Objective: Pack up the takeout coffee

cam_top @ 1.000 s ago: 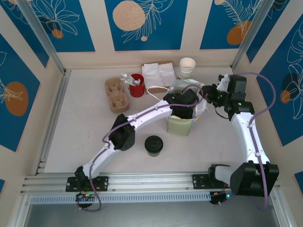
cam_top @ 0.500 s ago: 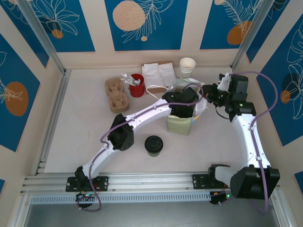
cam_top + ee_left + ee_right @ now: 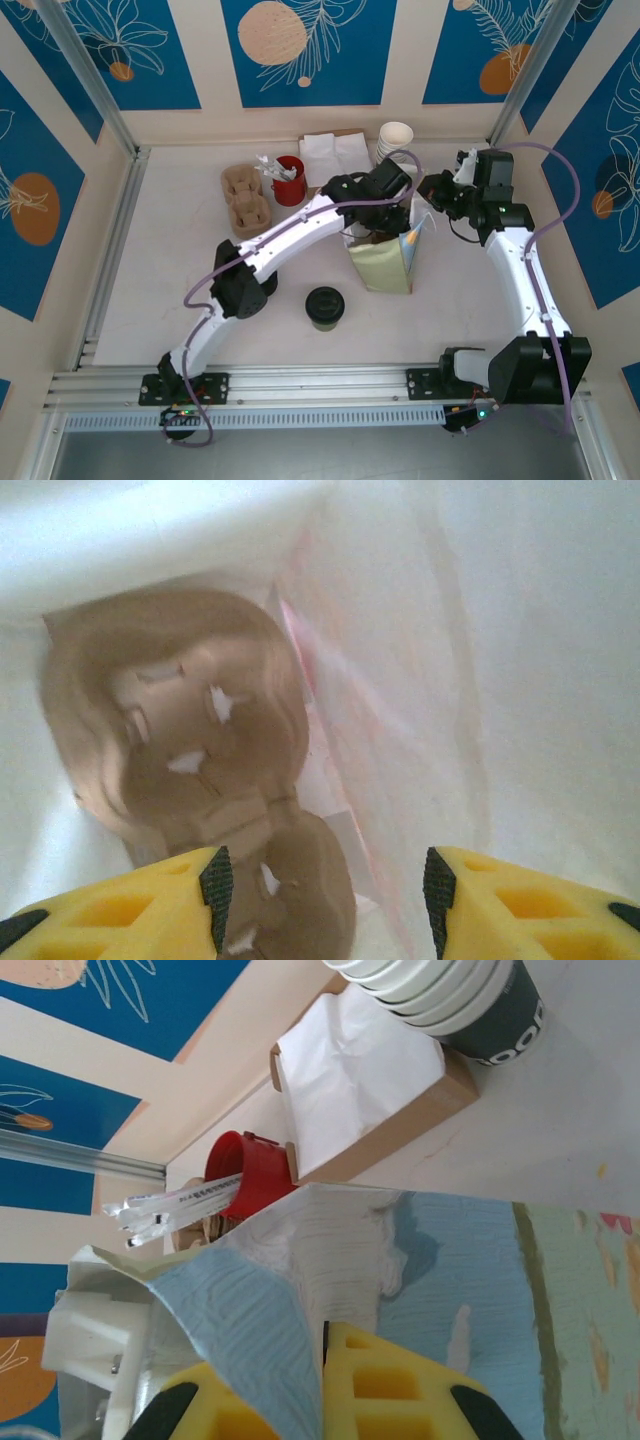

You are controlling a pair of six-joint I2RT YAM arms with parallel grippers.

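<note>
Left claw [image 3: 325, 880]: jaws apart, gripping nothing, down inside the paper bag [image 3: 385, 265] over a brown cup carrier [image 3: 170, 720] at its bottom. Right claw [image 3: 300, 1385]: clamped on the bag rim. Takeout coffee [image 3: 324, 306] stands upright on the desk [image 3: 170, 280], near the bag, not touching.

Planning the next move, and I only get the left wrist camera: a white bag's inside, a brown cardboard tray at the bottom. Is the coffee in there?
Observer: No. The coffee cup stands lidded on the table, left of the bag and nearer the arm bases.
Operator: Is anything holding the bag?
Observer: Yes, the right gripper is shut on the bag's rim at its right side.
</note>
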